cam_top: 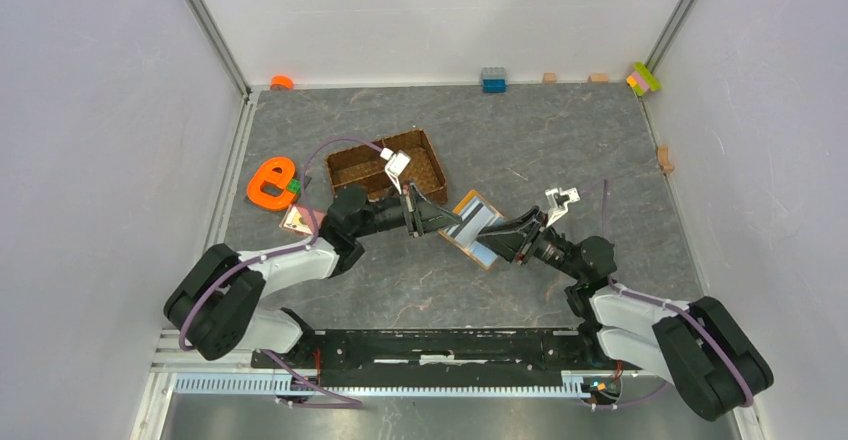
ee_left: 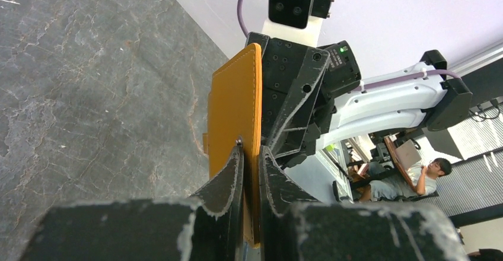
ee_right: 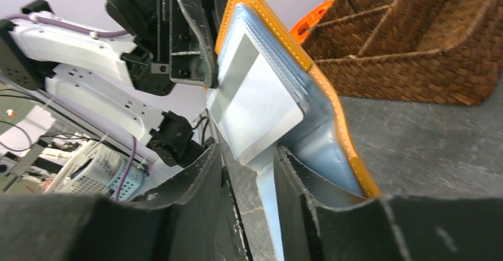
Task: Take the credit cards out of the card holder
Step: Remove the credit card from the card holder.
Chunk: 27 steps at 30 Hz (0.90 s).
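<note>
The orange card holder (cam_top: 489, 253) hangs open above the table's middle, held between both arms. My left gripper (ee_left: 251, 151) is shut on one edge of its orange cover (ee_left: 234, 113). Pale grey credit cards (ee_right: 258, 101) sit in the blue-grey lining (ee_right: 323, 145), and the top one sticks partly out of its slot. My right gripper (ee_right: 247, 151) is open, its fingertips on either side of that card's lower corner and a strip of lining, with gaps showing on both sides. In the top view the right gripper (cam_top: 500, 235) meets the holder from the right.
A brown woven divided tray (cam_top: 345, 160) stands just behind the left gripper. An orange e-shaped toy (cam_top: 268, 182) lies to its left. A small pale flat piece (cam_top: 297, 220) lies by the left arm. Toy bricks (cam_top: 493, 80) line the back wall.
</note>
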Each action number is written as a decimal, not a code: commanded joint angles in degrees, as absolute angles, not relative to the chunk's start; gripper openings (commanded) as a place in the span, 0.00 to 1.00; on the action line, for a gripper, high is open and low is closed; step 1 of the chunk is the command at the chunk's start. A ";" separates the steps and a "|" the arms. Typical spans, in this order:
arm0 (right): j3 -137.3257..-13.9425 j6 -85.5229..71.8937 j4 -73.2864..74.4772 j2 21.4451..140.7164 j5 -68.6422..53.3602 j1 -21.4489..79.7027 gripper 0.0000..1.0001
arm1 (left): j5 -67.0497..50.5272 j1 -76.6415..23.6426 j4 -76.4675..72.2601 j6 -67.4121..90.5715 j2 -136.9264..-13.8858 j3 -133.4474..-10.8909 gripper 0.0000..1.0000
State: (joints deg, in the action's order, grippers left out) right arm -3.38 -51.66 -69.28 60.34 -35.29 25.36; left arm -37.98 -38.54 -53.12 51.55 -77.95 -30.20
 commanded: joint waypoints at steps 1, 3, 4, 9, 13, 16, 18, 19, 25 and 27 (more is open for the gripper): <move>-3.61 -57.09 -82.79 63.98 -37.67 24.93 0.45 | -41.84 -38.76 -61.73 56.17 -77.70 -30.52 0.02; -3.72 -57.63 -83.04 64.46 -37.72 24.87 0.48 | -42.68 -39.08 -63.24 56.42 -78.51 -30.66 0.02; -3.90 -57.35 -82.02 64.38 -37.55 24.92 0.49 | -42.95 -39.39 -63.57 56.28 -78.81 -30.74 0.02; -4.26 -55.71 -78.13 63.70 -36.52 24.94 0.55 | -44.03 -41.87 -61.36 52.92 -79.29 -32.27 0.02; -4.75 -54.09 -74.49 63.41 -35.75 24.87 0.47 | -44.06 -42.25 -60.42 51.52 -78.50 -32.34 0.03; -4.74 -54.07 -74.62 63.45 -35.63 24.87 0.39 | -44.49 -42.53 -60.75 51.66 -79.10 -32.54 0.05; -4.72 -54.05 -74.64 63.31 -35.60 24.88 0.37 | -45.18 -42.77 -61.30 52.47 -80.05 -33.03 0.05; -4.66 -54.06 -74.71 63.23 -35.65 24.83 0.37 | -45.62 -42.88 -61.96 53.07 -80.58 -33.25 0.05; -4.61 -54.01 -74.80 63.12 -35.70 24.87 0.44 | -47.89 -43.15 -68.23 57.79 -83.92 -33.88 0.02; -4.64 -53.88 -74.72 62.97 -35.70 24.85 0.48 | -47.92 -43.15 -68.27 57.94 -84.05 -33.90 0.02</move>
